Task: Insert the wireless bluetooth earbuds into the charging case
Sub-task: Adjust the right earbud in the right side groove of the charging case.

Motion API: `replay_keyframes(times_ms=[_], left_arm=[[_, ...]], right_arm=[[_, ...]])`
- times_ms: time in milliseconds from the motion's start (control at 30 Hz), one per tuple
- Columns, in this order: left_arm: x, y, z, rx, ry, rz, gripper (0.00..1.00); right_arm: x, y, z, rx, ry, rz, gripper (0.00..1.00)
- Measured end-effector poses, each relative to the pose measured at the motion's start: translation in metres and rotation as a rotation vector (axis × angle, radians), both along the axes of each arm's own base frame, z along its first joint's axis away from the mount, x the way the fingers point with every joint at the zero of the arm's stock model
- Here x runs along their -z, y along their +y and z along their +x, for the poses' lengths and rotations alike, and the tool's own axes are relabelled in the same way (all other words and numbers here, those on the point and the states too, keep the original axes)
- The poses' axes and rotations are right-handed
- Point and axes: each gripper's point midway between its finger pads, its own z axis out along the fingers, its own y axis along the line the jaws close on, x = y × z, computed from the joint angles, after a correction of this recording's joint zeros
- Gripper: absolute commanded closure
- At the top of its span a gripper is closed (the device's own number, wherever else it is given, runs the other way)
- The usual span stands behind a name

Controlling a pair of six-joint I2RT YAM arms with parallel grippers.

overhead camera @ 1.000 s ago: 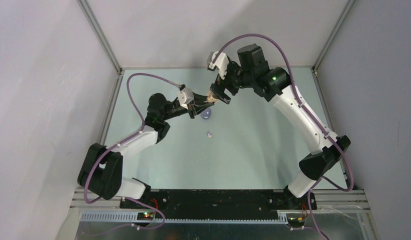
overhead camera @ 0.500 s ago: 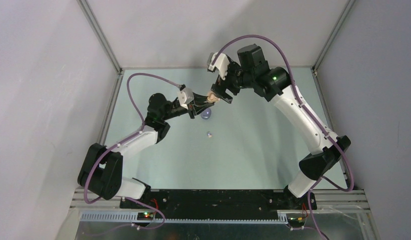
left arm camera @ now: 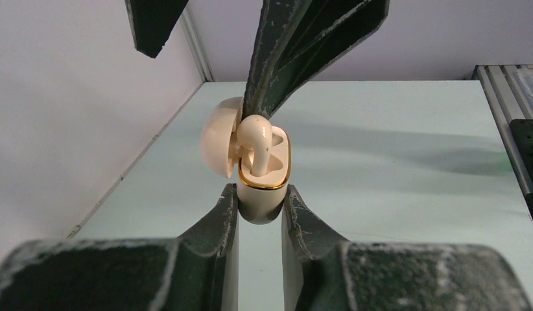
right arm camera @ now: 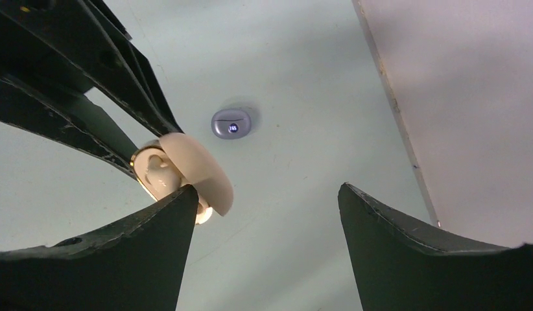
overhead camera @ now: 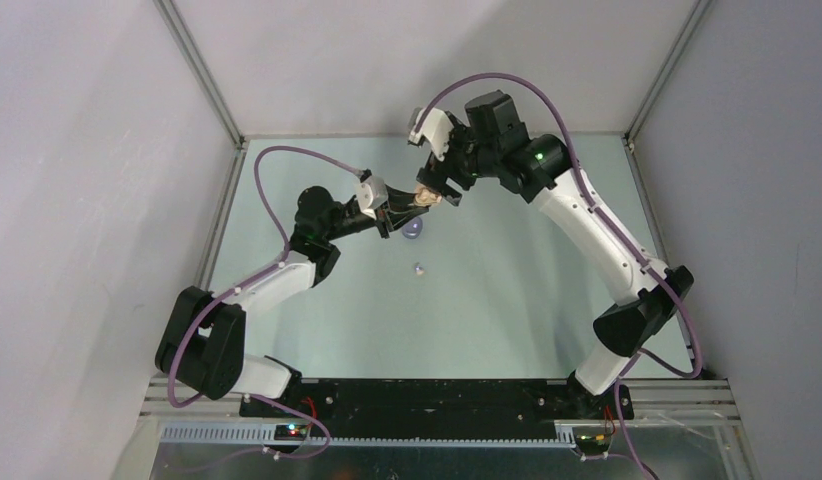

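Left gripper [left arm camera: 259, 197]: clenched on the cream charging case [left arm camera: 280, 162], lid open, lifted mouth-up so the other arm can load it.
Cream earbud [left arm camera: 254, 137]: just beyond the jaws, stem in its well, head proud; judged not fully seated.
Right gripper [right arm camera: 265, 194]: released, spread wide, one finger beside the lid.
Purple case [right arm camera: 231, 123]: shut, on the table [overhead camera: 507, 290] beneath both tools.
Markings: tiny lit mark, unreadable.
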Motion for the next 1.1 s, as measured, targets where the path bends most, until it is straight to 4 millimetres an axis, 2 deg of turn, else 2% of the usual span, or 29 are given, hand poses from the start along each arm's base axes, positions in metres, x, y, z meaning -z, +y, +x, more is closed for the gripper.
replay_keyframes(times_ms=[200, 333, 667, 833, 933, 1100], left_arm=[[0.002, 0.000, 0.000, -0.001, 0.008, 0.003, 1.00], [0.005, -0.001, -0.001, 0.000, 0.026, 0.010, 1.00], [0.005, 0.001, 0.004, -0.028, 0.034, 0.006, 1.00], [0.005, 0.001, 0.005, -0.032, 0.035, 0.006, 1.00], [0.005, 0.001, 0.005, -0.036, 0.035, 0.005, 1.00], [0.005, 0.001, 0.006, -0.039, 0.036, 0.005, 1.00]], right_arm=[[-0.001, 0.016, -0.012, -0.056, -0.024, -0.014, 0.17], [-0.002, 0.020, -0.014, -0.068, -0.052, -0.034, 0.17], [0.000, 0.003, -0.002, 0.020, -0.066, -0.081, 0.16], [-0.016, -0.003, 0.001, 0.037, -0.058, -0.041, 0.16], [-0.024, 0.002, -0.008, -0.001, -0.038, 0.002, 0.16], [-0.020, 0.017, -0.028, -0.070, 0.039, 0.052, 0.14]])
